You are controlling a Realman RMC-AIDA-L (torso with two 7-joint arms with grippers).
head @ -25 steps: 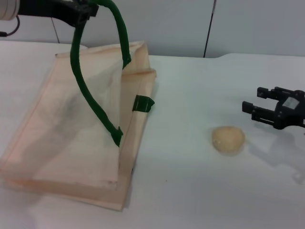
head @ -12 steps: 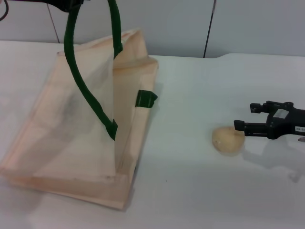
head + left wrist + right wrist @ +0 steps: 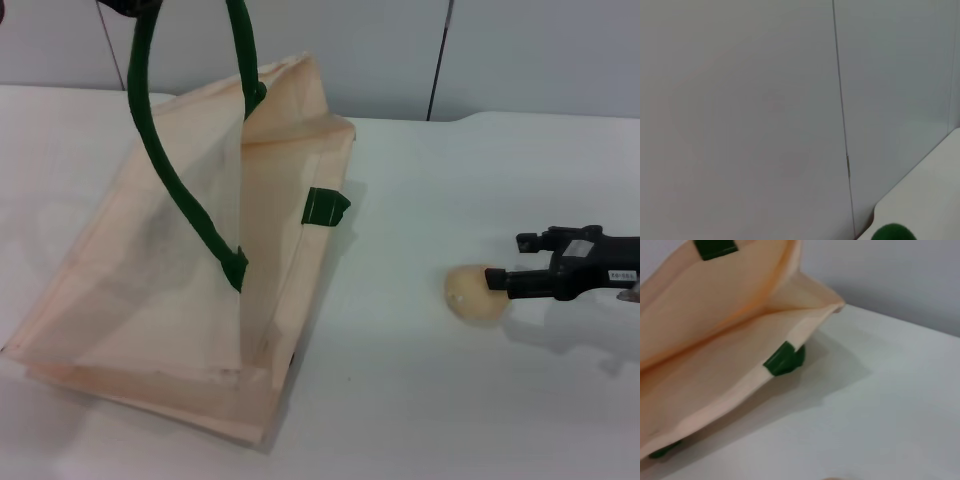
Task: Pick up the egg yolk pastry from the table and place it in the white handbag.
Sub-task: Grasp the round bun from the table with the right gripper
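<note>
Right tool, open, reaches my small pale-tan round egg yolk pastry; it looks soft, crumbly, so I'd squeeze its sides gently.

Left tool: state unseen.

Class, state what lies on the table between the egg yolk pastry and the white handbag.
Nothing: in the head view only bare table separates the egg yolk pastry from the white handbag.

no readable text; small label on right gripper too blurry.
</note>
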